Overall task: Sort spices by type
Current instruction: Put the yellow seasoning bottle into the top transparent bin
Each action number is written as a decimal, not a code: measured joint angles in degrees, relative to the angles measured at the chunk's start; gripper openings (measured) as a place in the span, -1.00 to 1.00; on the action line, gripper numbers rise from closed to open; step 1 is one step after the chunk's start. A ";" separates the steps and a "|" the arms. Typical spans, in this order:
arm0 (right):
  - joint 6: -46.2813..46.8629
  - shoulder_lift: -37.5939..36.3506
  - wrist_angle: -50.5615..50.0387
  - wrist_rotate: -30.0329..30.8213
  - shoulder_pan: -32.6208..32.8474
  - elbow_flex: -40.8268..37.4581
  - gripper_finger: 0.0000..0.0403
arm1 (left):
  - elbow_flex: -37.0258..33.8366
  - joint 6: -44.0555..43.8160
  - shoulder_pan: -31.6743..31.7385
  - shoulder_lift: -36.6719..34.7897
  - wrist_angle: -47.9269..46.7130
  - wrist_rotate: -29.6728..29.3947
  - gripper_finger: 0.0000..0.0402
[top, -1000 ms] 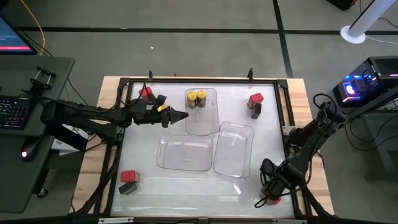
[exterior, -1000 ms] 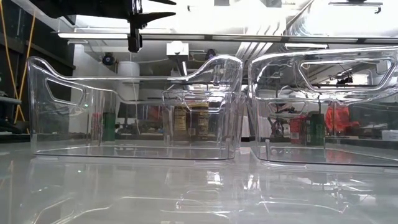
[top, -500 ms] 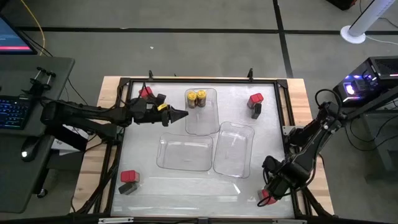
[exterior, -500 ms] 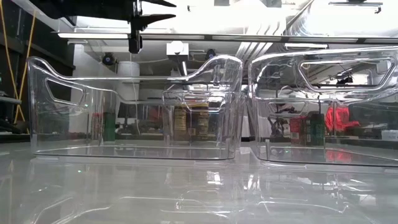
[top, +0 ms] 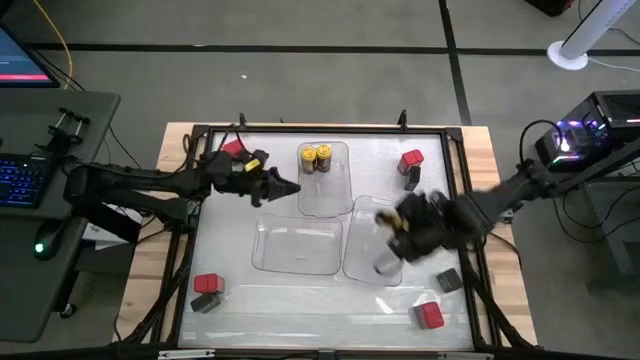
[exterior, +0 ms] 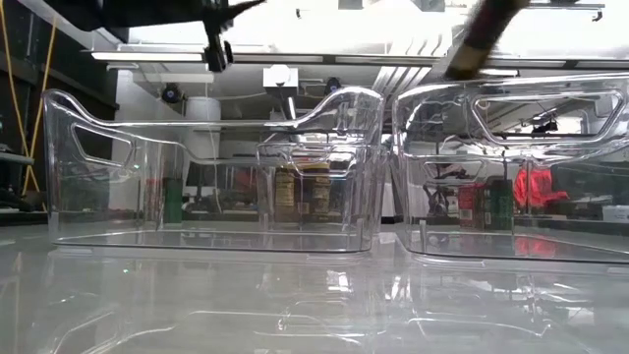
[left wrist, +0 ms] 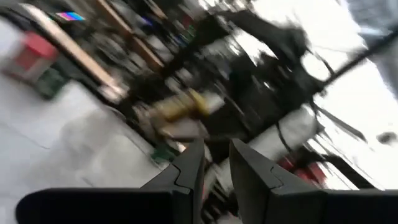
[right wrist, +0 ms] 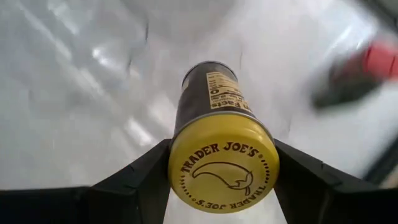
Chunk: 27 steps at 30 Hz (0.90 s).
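My right gripper (top: 398, 226) is shut on a dark round jar with a yellow lid (right wrist: 222, 163) and hangs over the near right clear tray (top: 376, 262). Two more yellow-lidded jars (top: 316, 156) stand in the far tray (top: 327, 195). My left gripper (top: 292, 187) points level toward the table's right, beside the far tray; its fingertips (left wrist: 189, 163) stand nearly together with nothing seen between them. Red-topped spices (top: 411, 159) (top: 232, 148) (top: 207, 285) (top: 430, 316) and dark ones (top: 411, 180) (top: 449, 280) stand on the table. My right gripper pinches the jar at its lid end (right wrist: 181, 167), one finger (right wrist: 140, 174) on each side of the yellow lid. The fingers slant down from above and lie along the jar. The jar's bottom points away and down, and it hangs clear of the table.
A third clear tray (top: 297, 250) lies at the near left of the middle. A black frame (top: 300, 130) runs around the white table top. In the low view the two near trays (exterior: 211, 167) (exterior: 511, 167) fill the width. Desks with equipment stand beyond both sides.
My right gripper has risen from the table's near right corner and swung toward the middle, tipping more steeply down; it now hangs over the near right tray with the jar. The red-topped spice and a dark one stay behind at that corner. My left gripper has turned slightly.
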 joint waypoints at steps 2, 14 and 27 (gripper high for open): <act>-9.33 0.04 6.64 1.18 -6.60 0.08 0.13 | 0.00 -0.47 0.82 -1.58 0.00 3.45 -0.72; -33.24 11.88 25.49 -16.96 -40.48 0.12 0.13 | 0.00 1.67 3.47 -21.31 -17.39 10.74 -0.98; -36.02 19.74 30.95 -22.39 -45.29 0.12 0.13 | 0.00 5.25 3.47 -34.03 -31.89 2.24 -1.00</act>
